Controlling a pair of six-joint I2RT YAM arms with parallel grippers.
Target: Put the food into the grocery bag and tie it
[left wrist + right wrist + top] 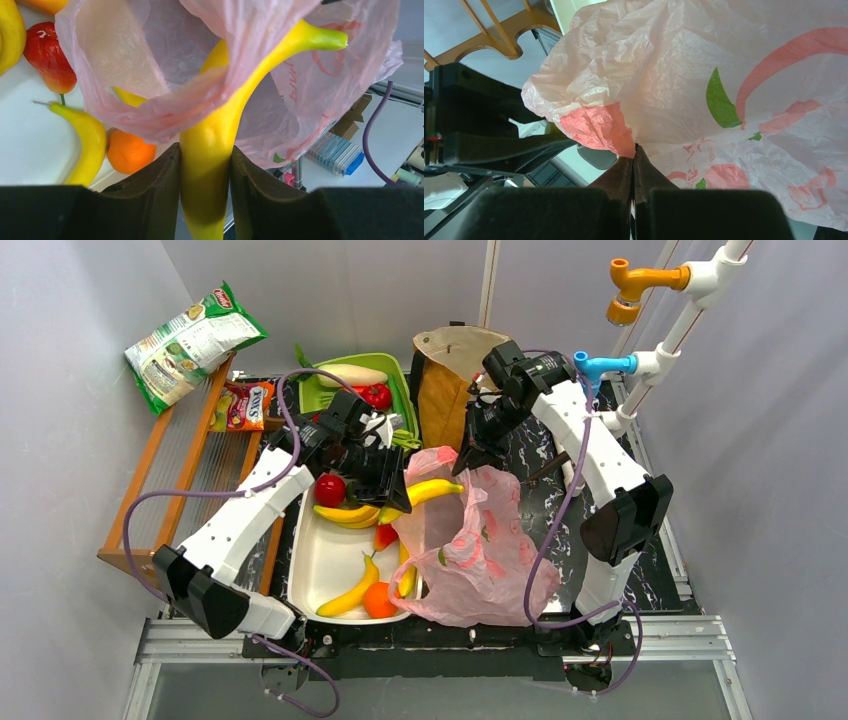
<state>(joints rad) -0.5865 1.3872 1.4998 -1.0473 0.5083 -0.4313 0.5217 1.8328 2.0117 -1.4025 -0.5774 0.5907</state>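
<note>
My left gripper (pixel 398 495) is shut on a yellow banana (pixel 432 491), whose tip lies at the open mouth of the pink grocery bag (pixel 480 550). In the left wrist view the banana (pixel 220 135) runs up between the fingers (pixel 155 175) into the bag (pixel 150 65). My right gripper (pixel 468 460) is shut on the bag's rim and holds it up; the right wrist view shows the pinched pink plastic (pixel 624 142). More food lies in the white tray (pixel 318 560): bananas (pixel 348 597), an orange (pixel 378 600), a red apple (pixel 330 488).
A brown paper bag (pixel 445 380) stands behind the pink bag. A green basket (pixel 398 375) with a white radish and red fruit is at the back. A wooden rack (pixel 190 475) with crisp packets stands on the left. Pipes with taps rise at the right.
</note>
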